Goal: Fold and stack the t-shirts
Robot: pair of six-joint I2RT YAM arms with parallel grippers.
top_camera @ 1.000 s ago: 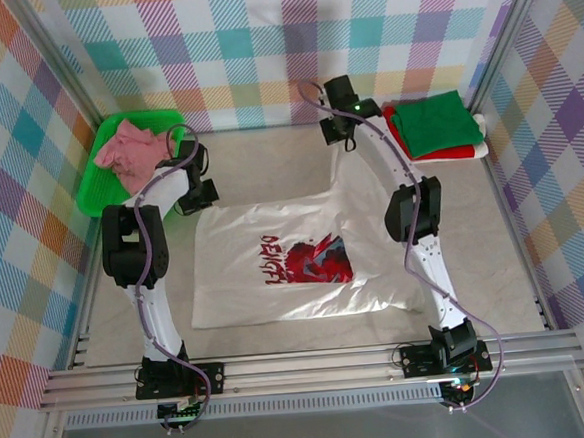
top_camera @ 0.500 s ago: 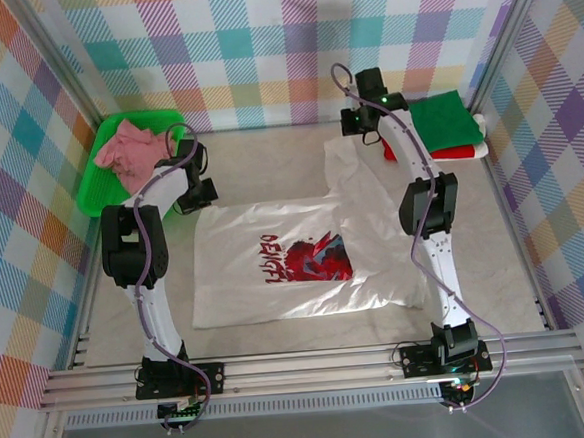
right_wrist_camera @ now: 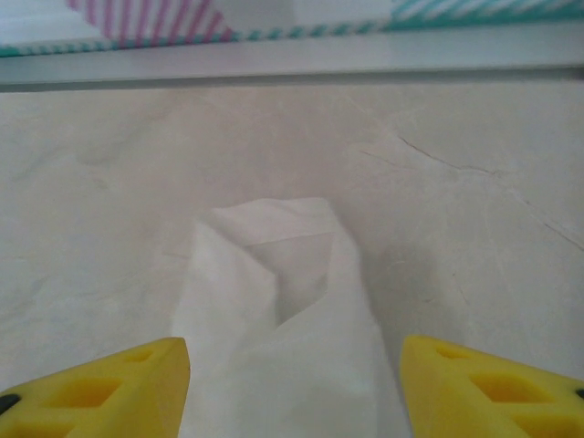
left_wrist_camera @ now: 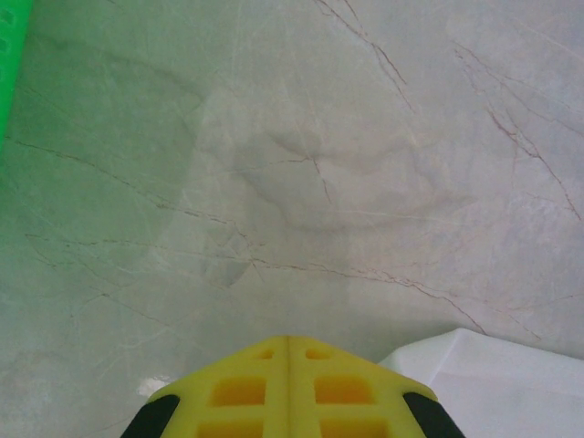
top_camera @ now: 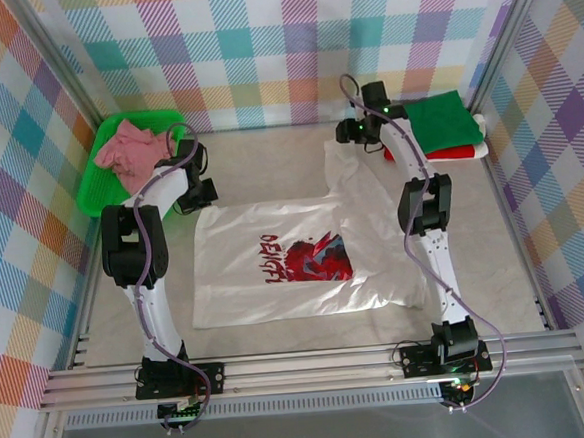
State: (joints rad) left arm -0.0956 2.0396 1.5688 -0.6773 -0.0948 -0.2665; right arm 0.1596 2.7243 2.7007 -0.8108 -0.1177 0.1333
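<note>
- White t-shirt (top_camera: 296, 279) lies spread flat in the middle of the counter (top_camera: 268, 159), print up, with one sleeve (right_wrist_camera: 274, 274) reaching toward the far wall
- Right end effector (right_wrist_camera: 294, 383) hovers over that sleeve's tip with jaws wide, one finger on each side of the cloth
- Left end effector (left_wrist_camera: 287, 356) is closed, pads together and nothing visibly between them; the shirt's far-left corner lies just beside it
- The step looks like folding the sleeve inward: lower until both pads bracket the tip, pinch, and carry it low across the body so the shirt does not drag
- Green t-shirt (top_camera: 444, 120) sits folded on the red t-shirt (top_camera: 438, 153) at the far right
- Green tray (top_camera: 89, 188) at the far left holds the crumpled pink t-shirt (top_camera: 127, 147)
</note>
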